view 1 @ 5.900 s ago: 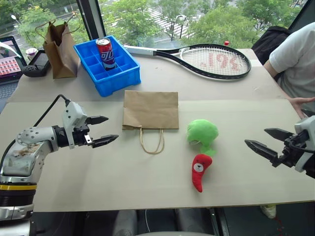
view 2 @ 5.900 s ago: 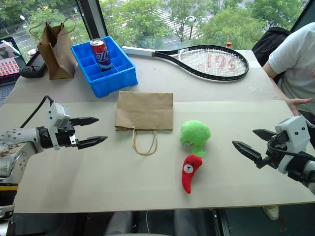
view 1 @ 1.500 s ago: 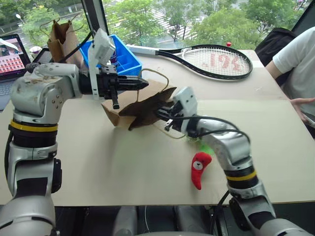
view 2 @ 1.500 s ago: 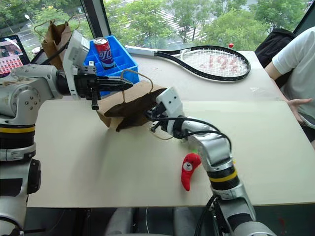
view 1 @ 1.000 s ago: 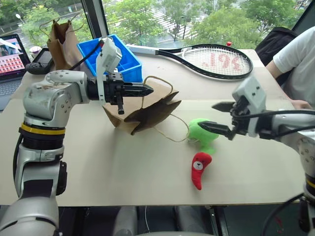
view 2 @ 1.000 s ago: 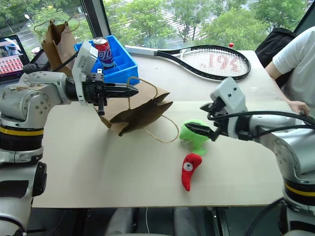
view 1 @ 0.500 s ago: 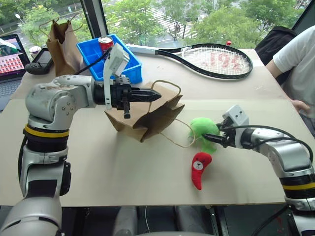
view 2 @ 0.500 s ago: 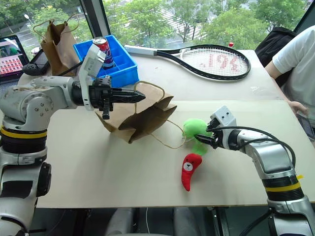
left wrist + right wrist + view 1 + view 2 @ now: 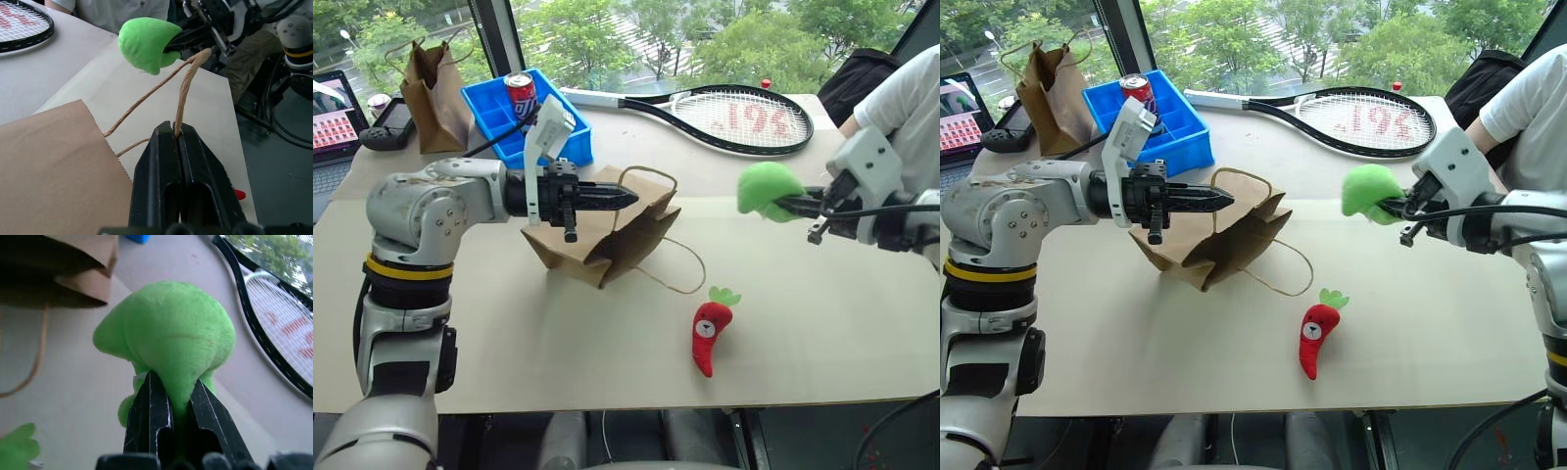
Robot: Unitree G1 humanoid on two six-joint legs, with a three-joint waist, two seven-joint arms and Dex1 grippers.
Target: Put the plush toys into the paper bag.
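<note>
Beige board covers the table (image 9: pixel 558 372) under a window with trees outside. Above it, the left gripper (image 9: pixel 628 199) is pressed together on 1 tan loop handle (image 9: pixel 188 83) of the wide paper bag (image 9: pixel 607 230), holding the bag's mouth tilted up off the board. To the right, the right gripper (image 9: pixel 781 204) pinches the green plush toy (image 9: pixel 764 187) in the air, well apart from the bag. Down on the board lies the red chili toy (image 9: pixel 707 331), near the bag's other handle (image 9: pixel 680 269).
</note>
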